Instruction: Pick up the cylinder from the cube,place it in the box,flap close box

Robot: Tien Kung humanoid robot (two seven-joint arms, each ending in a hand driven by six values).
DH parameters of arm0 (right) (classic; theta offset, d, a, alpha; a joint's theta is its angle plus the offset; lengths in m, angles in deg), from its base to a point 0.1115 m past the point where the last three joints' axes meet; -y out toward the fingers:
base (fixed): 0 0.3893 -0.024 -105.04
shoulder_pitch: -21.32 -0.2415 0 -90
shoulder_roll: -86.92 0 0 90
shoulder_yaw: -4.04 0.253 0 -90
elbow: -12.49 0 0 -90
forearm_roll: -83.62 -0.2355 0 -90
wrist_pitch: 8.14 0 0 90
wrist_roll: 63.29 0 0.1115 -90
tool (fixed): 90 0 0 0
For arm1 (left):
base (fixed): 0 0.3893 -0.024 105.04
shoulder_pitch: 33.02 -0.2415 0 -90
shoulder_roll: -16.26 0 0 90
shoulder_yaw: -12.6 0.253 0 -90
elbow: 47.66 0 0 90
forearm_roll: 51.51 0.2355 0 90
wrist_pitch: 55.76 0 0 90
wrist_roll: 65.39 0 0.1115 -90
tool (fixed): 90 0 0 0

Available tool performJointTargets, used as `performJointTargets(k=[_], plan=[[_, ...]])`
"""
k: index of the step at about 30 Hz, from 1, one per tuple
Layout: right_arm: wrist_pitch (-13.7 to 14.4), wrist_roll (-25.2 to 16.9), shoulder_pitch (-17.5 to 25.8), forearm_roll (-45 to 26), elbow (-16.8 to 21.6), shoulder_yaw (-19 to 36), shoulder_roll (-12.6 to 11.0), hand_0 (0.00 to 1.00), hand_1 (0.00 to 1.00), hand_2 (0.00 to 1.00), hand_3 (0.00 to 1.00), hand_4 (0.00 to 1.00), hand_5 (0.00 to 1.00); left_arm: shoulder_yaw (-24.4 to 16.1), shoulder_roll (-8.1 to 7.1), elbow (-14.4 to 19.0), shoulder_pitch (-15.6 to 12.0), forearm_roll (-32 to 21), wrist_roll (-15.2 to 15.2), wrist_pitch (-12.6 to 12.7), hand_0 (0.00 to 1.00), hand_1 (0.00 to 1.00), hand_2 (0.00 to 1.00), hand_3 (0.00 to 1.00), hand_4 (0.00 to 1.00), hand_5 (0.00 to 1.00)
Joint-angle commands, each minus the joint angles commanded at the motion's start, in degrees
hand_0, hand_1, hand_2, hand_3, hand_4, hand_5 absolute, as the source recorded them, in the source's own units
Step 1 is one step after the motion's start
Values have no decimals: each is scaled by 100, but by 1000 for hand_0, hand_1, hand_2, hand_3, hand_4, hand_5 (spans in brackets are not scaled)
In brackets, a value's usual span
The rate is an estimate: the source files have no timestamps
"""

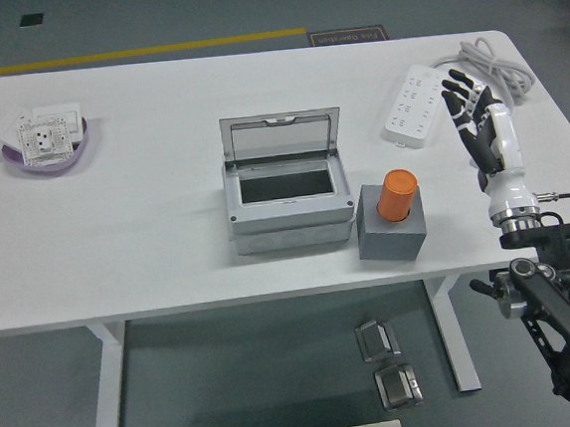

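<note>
On the white table point(149, 255) we see a purple bowl point(48, 157) at the far left holding white socket plates point(48, 132), well apart from everything else. A white power strip point(414, 104) lies toward the far right, its grey cable point(498, 77) coiled beside it. Below the table, two metal parts point(388, 364) sit on the floor.

Near the middle stands the grey box point(286, 201), its flap point(280, 134) raised upright at the back and the compartment open. Just to its right sits the dark grey cube point(391, 223), with the orange cylinder point(398, 196) standing on top, leaning slightly.

Our right hand point(477, 127) hovers over the table's right part, near the power strip, its fingers point(457, 89) spread and straight, gripping nothing. The cylinder is to the hand's left and nearer to us, clearly apart from it, with bare table between them. Nothing blocks the way from cube to box.
</note>
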Motion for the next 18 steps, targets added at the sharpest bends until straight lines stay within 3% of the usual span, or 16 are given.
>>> performJointTargets(k=[18], plan=[[19, 8, 16, 19, 67, 154, -33, 861, 803, 796, 826, 961, 790, -222, 29, 0, 6, 243, 6, -31, 631, 580, 542, 581, 478, 54]])
